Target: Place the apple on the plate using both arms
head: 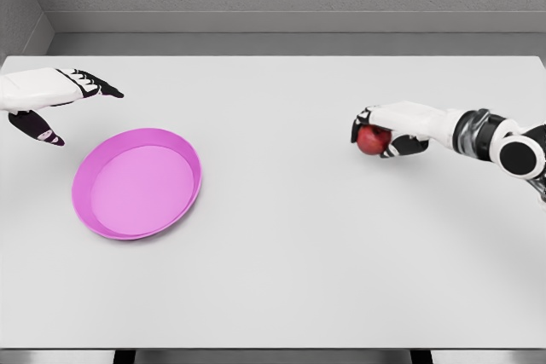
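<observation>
Both arms are white with smooth, rounded shells. The right arm point(478, 135), at the right edge, has a dark grey band around the wrist and a round black joint cap with a white ring further back. The right hand point(388, 130) has a white back and black finger segments. The left hand point(53, 101), at the far left, has a white back, with black fingertips and a dark thumb tinged with purple.

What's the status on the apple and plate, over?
Right hand shut on the apple, at table right. Left hand open, beside the pink plate. Plate bare. Table between them unobstructed.
</observation>
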